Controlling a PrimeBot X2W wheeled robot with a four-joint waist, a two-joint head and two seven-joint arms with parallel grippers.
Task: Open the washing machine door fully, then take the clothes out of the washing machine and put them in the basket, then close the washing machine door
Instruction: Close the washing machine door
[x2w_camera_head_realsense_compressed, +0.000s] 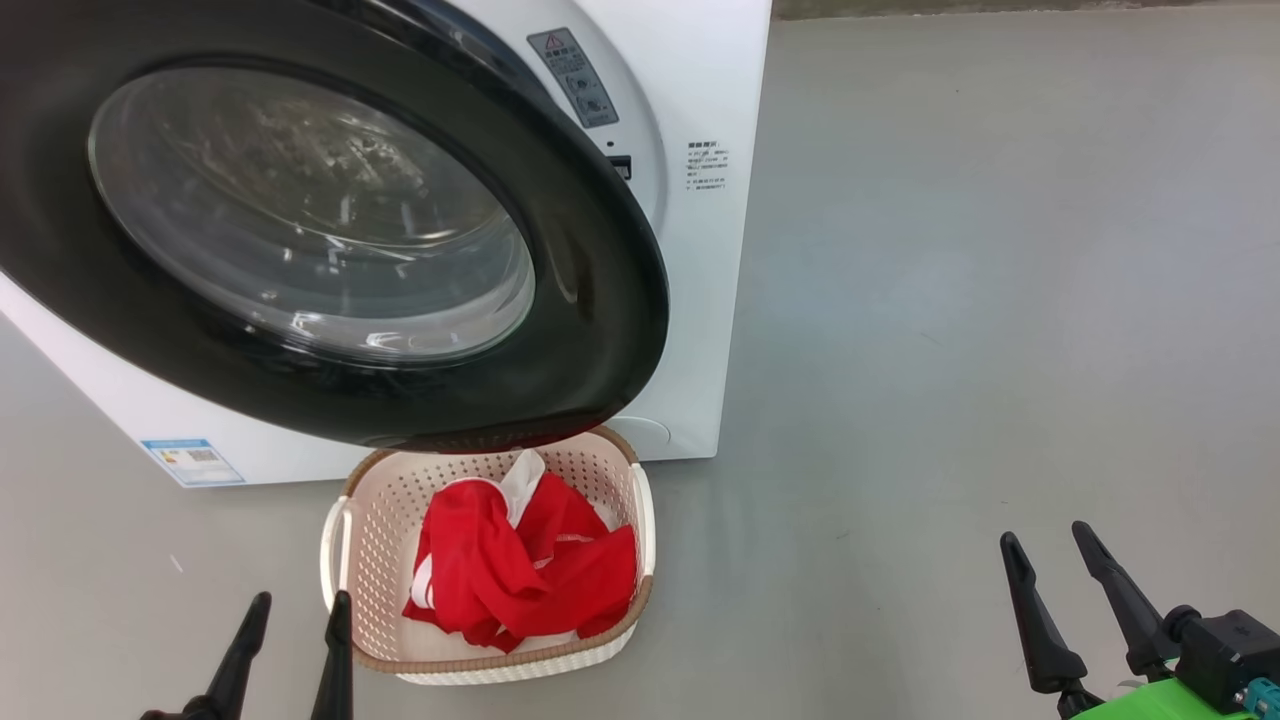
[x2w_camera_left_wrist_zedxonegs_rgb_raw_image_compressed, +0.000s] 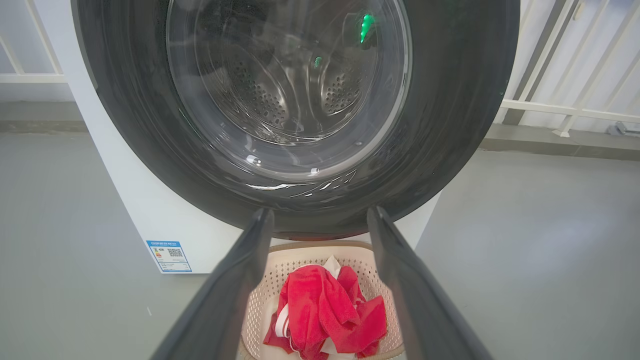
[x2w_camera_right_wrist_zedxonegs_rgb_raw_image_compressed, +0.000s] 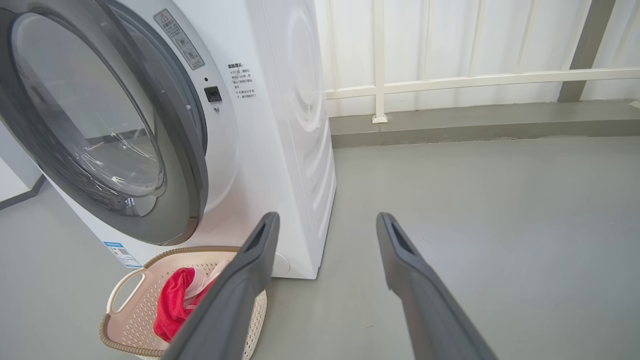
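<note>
Washing machine door (x2w_camera_head_realsense_compressed: 330, 230): we see it swung partly out on its left-hand hinge. Its free right edge stands off the front of the washing machine (x2w_camera_head_realsense_compressed: 700, 250). The glass bowl faces us, turned a little to our left.
Door, from the right wrist view: a gap shows between the black rim (x2w_camera_right_wrist_zedxonegs_rgb_raw_image_compressed: 192, 165) and the white front, with the latch socket (x2w_camera_right_wrist_zedxonegs_rgb_raw_image_compressed: 213, 93) uncovered.
Drum (x2w_camera_left_wrist_zedxonegs_rgb_raw_image_compressed: 280, 95): we make out perforated steel through the glass in the left wrist view.
Basket (x2w_camera_head_realsense_compressed: 370, 520): on the floor (x2w_camera_head_realsense_compressed: 1000, 300) in front of the machine, its far end tucked under the door's lower rim. The handles sit on its left and right ends, so its longer side seems to run across the machine front. Foreshortening leaves us unsure.
Clothes (x2w_camera_head_realsense_compressed: 520, 570): a crumpled red heap with white trim inside the basket, with a white piece poking up at the far side.
Left claw (x2w_camera_head_realsense_compressed: 302, 598): fingers apart, gripping nothing, pointing toward the machine, near the basket's near left corner. We cannot tell whether it touches.
Left claw, own view: its fingers (x2w_camera_left_wrist_zedxonegs_rgb_raw_image_compressed: 235, 280) frame the basket and aim at the door's lower rim.
Right claw (x2w_camera_head_realsense_compressed: 1045, 533): fingers apart, empty, well to the right of the basket over bare floor, pointing toward the machine's right side.
</note>
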